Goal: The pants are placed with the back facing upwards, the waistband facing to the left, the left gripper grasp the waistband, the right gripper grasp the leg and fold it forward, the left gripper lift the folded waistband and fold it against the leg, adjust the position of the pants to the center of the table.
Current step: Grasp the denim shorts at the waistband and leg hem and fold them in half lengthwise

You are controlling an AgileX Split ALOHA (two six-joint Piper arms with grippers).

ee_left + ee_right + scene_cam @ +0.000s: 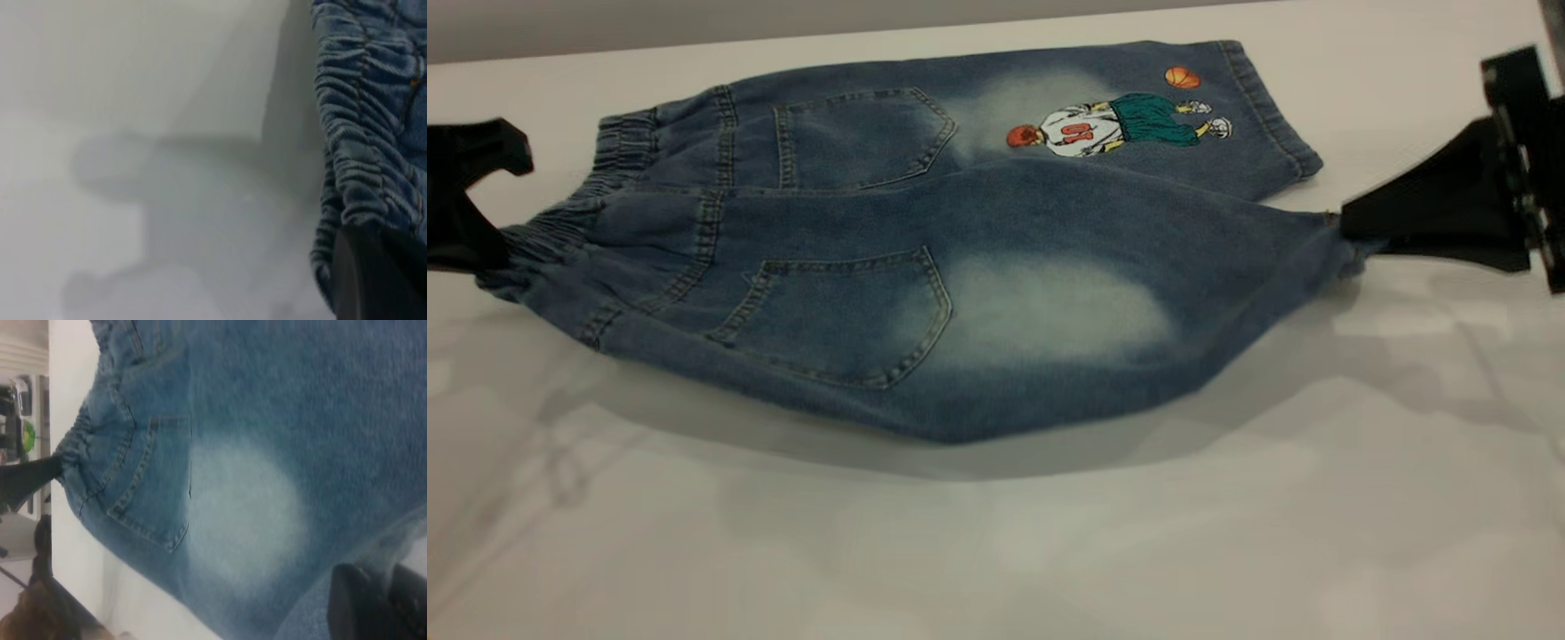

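From my console, the pants (925,293) read mid-blue denim, darker along the seams, with orange-tan stitching outlining two back pockets. I see a large pale, washed-out oval on the leg (1049,311) nearest the camera, and a second faded patch on the far leg beside the embroidery (1112,124): a player in a white jersey with red numerals, green shorts, an orange-red head, and an orange basketball above. The waistband (551,231) is the same blue, ruched into fine ridges of light and dark. The left gripper (463,204) and right gripper (1352,236) both show plain black. The table (996,533) is white to pale grey, crossed by soft grey shadows.
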